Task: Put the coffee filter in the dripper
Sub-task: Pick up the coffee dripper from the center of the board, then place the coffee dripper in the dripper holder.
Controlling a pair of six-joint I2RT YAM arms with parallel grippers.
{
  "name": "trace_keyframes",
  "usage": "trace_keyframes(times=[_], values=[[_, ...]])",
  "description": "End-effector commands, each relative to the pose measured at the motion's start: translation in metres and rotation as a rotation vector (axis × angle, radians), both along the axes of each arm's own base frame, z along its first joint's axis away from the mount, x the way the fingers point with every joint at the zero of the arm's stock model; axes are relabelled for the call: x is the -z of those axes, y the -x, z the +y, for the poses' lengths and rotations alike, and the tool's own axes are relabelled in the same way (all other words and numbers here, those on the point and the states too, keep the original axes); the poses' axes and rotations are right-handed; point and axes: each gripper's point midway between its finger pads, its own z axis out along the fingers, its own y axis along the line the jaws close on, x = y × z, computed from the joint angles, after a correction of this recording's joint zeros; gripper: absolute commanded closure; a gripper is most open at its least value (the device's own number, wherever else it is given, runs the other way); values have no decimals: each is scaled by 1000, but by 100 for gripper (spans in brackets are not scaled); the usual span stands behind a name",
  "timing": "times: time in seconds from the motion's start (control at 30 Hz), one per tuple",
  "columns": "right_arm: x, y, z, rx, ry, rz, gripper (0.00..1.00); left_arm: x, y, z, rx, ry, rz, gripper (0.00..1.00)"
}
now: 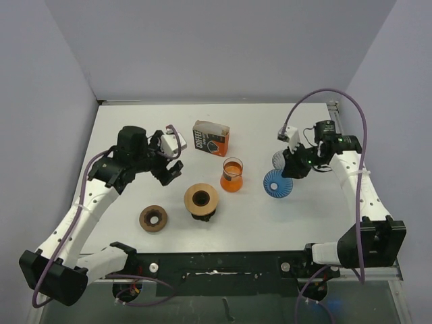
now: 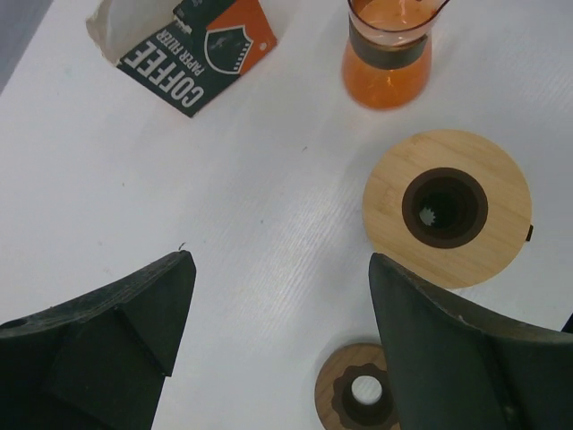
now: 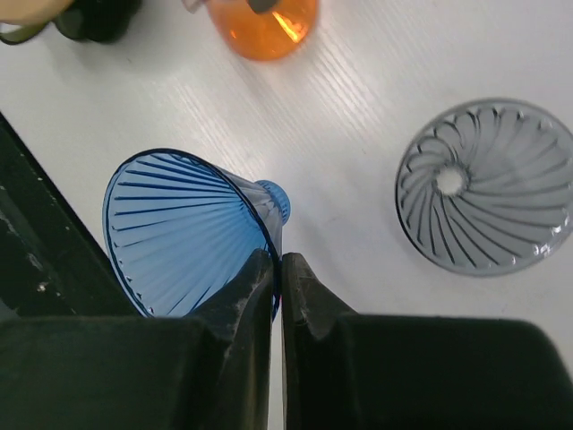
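Two drippers: right gripper (image 3: 277, 269) pinches the blue dripper (image 3: 179, 233), grey dripper (image 3: 488, 197) apparently lies free; left gripper (image 2: 279, 260) gapes empty.

Your table (image 1: 135, 115) count is 1. On it you have 2 drippers: 1 blue dripper (image 3: 183, 228) and 1 clear grey dripper (image 3: 485, 198). You have 1 box of paper coffee filters (image 1: 210, 138); the number of filters inside cannot be told. You have 1 orange glass carafe (image 1: 231, 175). Wooden rings number 2: 1 large pale ring (image 1: 201, 198) and 1 small dark ring (image 1: 153, 218). You are running 2 arms with 2 grippers: 1 left gripper (image 2: 279, 260) and 1 right gripper (image 3: 277, 260).
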Motion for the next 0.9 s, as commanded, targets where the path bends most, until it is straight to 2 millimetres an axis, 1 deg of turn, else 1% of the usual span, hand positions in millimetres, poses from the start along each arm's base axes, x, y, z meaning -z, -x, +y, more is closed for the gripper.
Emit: trace_keyframes(times=[0.0,0.03,0.17,0.27,0.4,0.43,0.53,0.63,0.73,0.87], values=[[-45,-4,56,-82,-107,-45,100,-45,-2,-18,123,41,-109,22],[-54,-6,67,-98,-121,-57,100,-48,-2,-19,134,35,-118,22],[-79,-11,107,-184,-175,-77,100,-59,6,-23,201,39,-129,21],[-88,-15,132,-245,-209,-63,100,-61,12,-24,236,34,-130,20],[-94,-22,164,-305,-239,-65,100,-65,23,-21,283,57,-121,20],[-92,-22,175,-328,-241,-53,100,-66,24,-19,296,53,-126,19],[-89,-21,201,-371,-254,-30,100,-67,34,-14,350,44,-131,18],[-87,-21,222,-392,-268,-1,100,-70,40,-9,381,36,-142,18],[-81,-17,237,-424,-271,41,100,-71,45,-5,398,22,-148,18],[-70,-12,252,-450,-259,93,100,-62,53,-2,446,-12,-142,18]])
